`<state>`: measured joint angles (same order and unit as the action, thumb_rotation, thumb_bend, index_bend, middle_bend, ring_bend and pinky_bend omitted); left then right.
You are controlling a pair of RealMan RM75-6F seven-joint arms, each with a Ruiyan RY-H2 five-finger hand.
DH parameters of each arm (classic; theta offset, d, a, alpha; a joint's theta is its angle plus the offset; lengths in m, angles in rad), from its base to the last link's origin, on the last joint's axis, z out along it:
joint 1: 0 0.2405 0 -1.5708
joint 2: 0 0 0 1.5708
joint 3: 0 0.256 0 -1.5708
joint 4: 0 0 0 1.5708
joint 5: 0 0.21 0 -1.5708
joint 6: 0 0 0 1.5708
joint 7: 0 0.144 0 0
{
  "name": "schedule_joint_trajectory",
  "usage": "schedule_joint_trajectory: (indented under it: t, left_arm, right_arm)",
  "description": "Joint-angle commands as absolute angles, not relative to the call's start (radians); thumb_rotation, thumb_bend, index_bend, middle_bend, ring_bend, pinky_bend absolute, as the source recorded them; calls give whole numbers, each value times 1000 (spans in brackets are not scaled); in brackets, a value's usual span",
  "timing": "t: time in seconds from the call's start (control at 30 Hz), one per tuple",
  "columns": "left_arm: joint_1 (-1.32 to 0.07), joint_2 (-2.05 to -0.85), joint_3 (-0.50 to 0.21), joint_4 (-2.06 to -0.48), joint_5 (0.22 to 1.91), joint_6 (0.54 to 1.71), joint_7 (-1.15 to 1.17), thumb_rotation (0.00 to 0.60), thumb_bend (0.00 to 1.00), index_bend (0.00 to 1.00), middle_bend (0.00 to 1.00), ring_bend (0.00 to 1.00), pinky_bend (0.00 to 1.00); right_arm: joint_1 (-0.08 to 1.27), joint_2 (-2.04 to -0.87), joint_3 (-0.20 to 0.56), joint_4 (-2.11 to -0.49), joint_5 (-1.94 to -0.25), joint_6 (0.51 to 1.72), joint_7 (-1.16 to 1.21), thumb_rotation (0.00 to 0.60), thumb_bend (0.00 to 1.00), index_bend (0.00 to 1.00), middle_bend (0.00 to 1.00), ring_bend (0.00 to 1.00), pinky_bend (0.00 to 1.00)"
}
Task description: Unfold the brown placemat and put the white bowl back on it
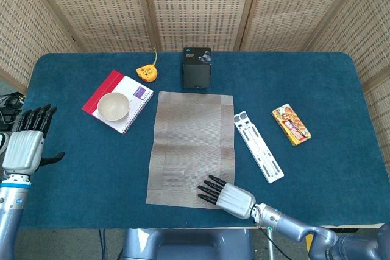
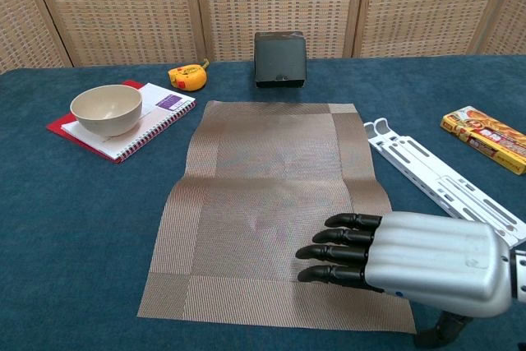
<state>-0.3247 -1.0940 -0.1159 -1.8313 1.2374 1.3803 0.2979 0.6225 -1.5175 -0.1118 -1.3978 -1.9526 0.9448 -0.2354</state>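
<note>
The brown placemat (image 1: 192, 147) (image 2: 271, 203) lies unfolded and flat in the middle of the blue table. The white bowl (image 1: 113, 106) (image 2: 106, 109) stands on a notebook (image 1: 140, 95) (image 2: 160, 110) at the left, apart from the mat. My right hand (image 1: 225, 194) (image 2: 411, 262) lies over the mat's near right corner, fingers stretched out flat and holding nothing. My left hand (image 1: 25, 144) hovers at the table's left edge, fingers extended and empty; the chest view does not show it.
A black box (image 1: 197, 67) (image 2: 280, 58) stands just behind the mat. A yellow tape measure (image 1: 146, 72) (image 2: 187, 77) lies behind the notebook. A white slotted stand (image 1: 258, 153) (image 2: 436, 185) lies right of the mat, and a snack packet (image 1: 290, 124) (image 2: 485, 138) further right.
</note>
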Motion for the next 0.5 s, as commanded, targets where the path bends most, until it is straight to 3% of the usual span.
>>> schedule_joint_trajectory:
  t: [0.03, 0.23, 0.5]
  left_arm:
    - [-324, -1094, -117, -1831, 1239, 1378, 298, 600, 0, 0, 0, 0, 0]
    - [-323, -1095, -120, -1832, 1239, 1372, 299, 600, 0, 0, 0, 0, 0]
    - [-321, -1094, -122, -1834, 1244, 1366, 296, 600, 0, 0, 0, 0, 0]
  right_arm:
    - [627, -1528, -109, -1381, -1947, 959, -240, 600, 0, 63, 0, 0, 0]
    - [637, -1544, -106, -1360, -1933, 969, -237, 600, 11, 64, 0, 0, 0]
    - [649, -1568, -110, -1324, -1930, 994, -234, 600, 392, 65, 0, 0, 0]
